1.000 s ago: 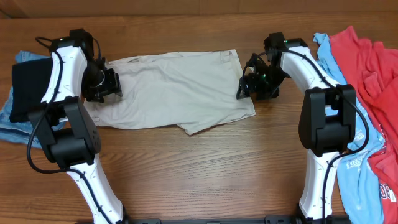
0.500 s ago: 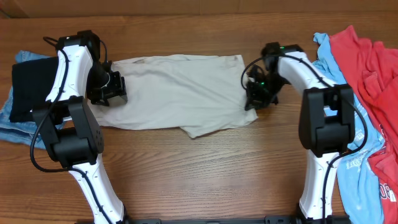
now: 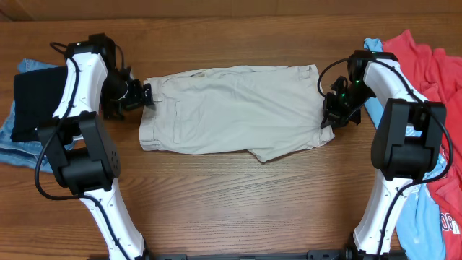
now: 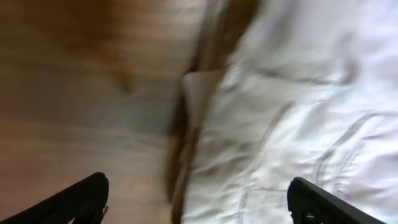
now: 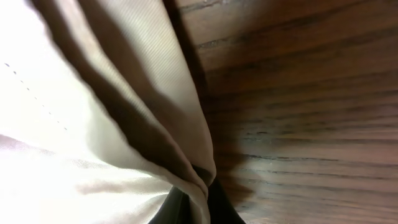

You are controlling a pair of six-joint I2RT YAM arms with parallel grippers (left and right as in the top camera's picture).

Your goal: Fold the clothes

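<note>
The beige shorts [image 3: 231, 108] of the clothes lie spread flat across the middle of the table. My left gripper [image 3: 143, 95] hovers over their left edge, open. In the left wrist view its dark fingers [image 4: 74, 204] stand far apart, and pale cloth [image 4: 292, 112] and bare wood show between them under the gripper [image 4: 199, 214]. My right gripper [image 3: 329, 119] is at the shorts' right edge. In the right wrist view it [image 5: 202, 202] is shut on a bunched fold of beige fabric [image 5: 124, 81].
A dark navy garment [image 3: 35, 101] lies on blue denim [image 3: 14, 148] at the far left. A red top [image 3: 433, 79] and a light-blue top [image 3: 415, 195] are heaped at the right edge, close behind the right arm.
The right gripper shut on the shorts' right edge and drew them to the right. The left gripper opened wider.
</note>
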